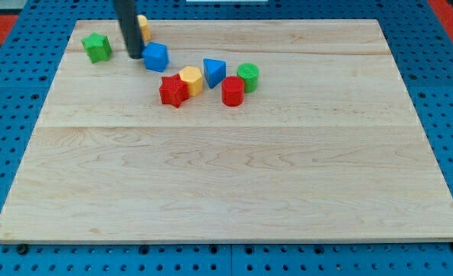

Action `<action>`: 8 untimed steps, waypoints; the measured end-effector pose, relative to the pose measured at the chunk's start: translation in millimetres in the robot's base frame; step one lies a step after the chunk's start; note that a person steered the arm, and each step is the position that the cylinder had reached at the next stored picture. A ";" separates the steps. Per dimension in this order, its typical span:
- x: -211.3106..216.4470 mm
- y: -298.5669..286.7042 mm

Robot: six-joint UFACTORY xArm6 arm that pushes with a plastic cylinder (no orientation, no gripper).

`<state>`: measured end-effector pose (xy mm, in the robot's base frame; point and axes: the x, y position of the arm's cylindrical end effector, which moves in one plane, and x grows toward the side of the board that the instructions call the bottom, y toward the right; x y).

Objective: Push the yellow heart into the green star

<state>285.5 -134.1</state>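
The green star (97, 47) lies near the board's top left corner. The yellow heart (142, 27) is to its right at the view's top, mostly hidden behind my rod. My tip (136, 56) rests on the board just below the heart, between the green star and a blue cube (156, 57), close to the cube's left side. The heart and star are apart.
A cluster sits right of the blue cube: a red star (172, 91), a yellow hexagon (192, 79), a blue triangle (214, 72), a red cylinder (232, 90) and a green cylinder (248, 77). The wooden board (226, 169) lies on a blue pegboard.
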 end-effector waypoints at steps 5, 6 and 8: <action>-60.9 76.3; -93.5 24.0; -90.3 -34.0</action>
<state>195.2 -168.2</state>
